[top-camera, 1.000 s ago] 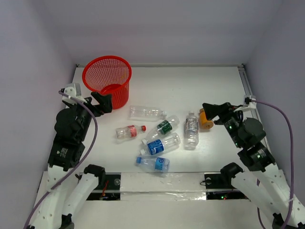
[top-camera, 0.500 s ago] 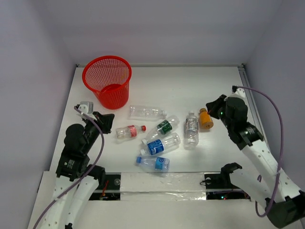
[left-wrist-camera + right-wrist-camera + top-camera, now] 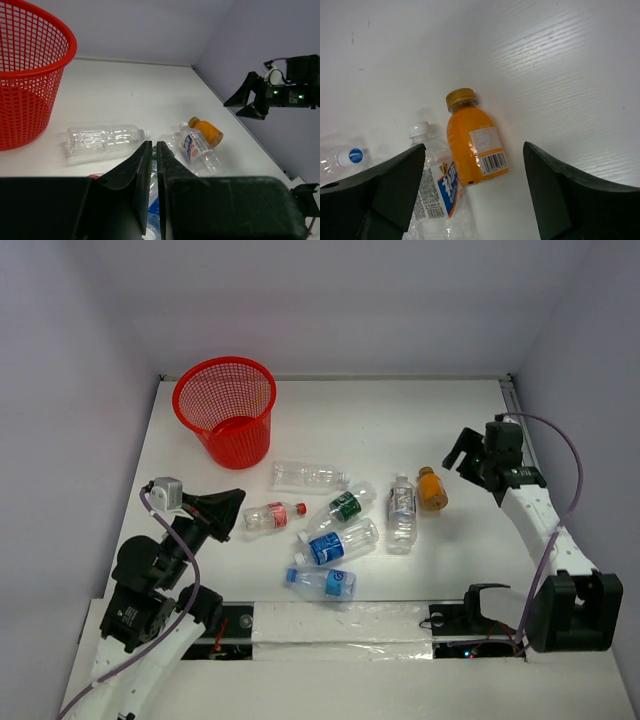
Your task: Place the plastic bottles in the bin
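My left gripper point(image 3: 154, 146) is pinched almost closed, with only a thin slit between the fingers and nothing in it. In the overhead view it sits at the lower left of the frame. Just to its right lies a red-labelled bottle point(image 3: 272, 515) on its side.

My right gripper point(image 3: 474, 147) is spread wide and holds nothing. Its wrist camera looks down between the fingers at the orange bottle point(image 3: 475, 142). In the overhead view that gripper is at the right edge of the frame, up and to the right of the orange bottle and not touching it.

Just left of the orange bottle lies a clear bottle with a white and blue label point(image 3: 401, 510). Toward the centre of the frame are a green-labelled bottle point(image 3: 345, 505), a larger blue-labelled bottle point(image 3: 335, 543), a smaller blue-labelled one point(image 3: 322, 583) nearest the bottom edge, and an unlabelled clear bottle point(image 3: 308, 476) above them.

All seven lie on the white table point(image 3: 400, 420), outside the bin point(image 3: 250, 445). The bin stands upright at the upper left, and the unlabelled bottle is the one closest to it.
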